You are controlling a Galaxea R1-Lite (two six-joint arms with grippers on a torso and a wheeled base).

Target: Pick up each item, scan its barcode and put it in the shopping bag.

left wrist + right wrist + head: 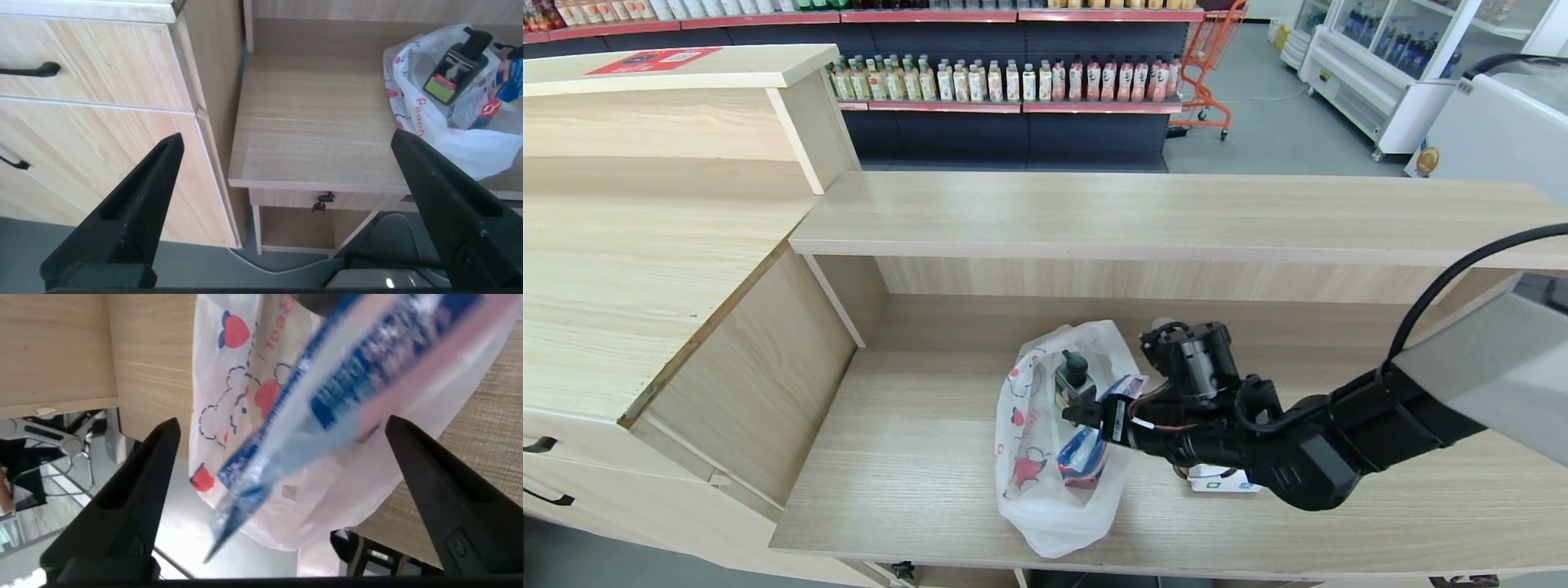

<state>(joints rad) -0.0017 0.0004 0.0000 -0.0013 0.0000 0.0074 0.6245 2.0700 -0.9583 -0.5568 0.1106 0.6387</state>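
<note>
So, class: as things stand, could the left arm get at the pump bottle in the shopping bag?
Probably not cleanly. The counter between the left gripper and the shopping bag is bare, but the right gripper sits at the bag's mouth, right beside the pump bottle.

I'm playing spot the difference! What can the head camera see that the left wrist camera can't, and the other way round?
Head camera's extras: shelves of bottles and an orange cart. Left wrist camera's extra: the open left claw. Shared: the shopping bag, the pump bottle inside it and the wooden counter.
</note>
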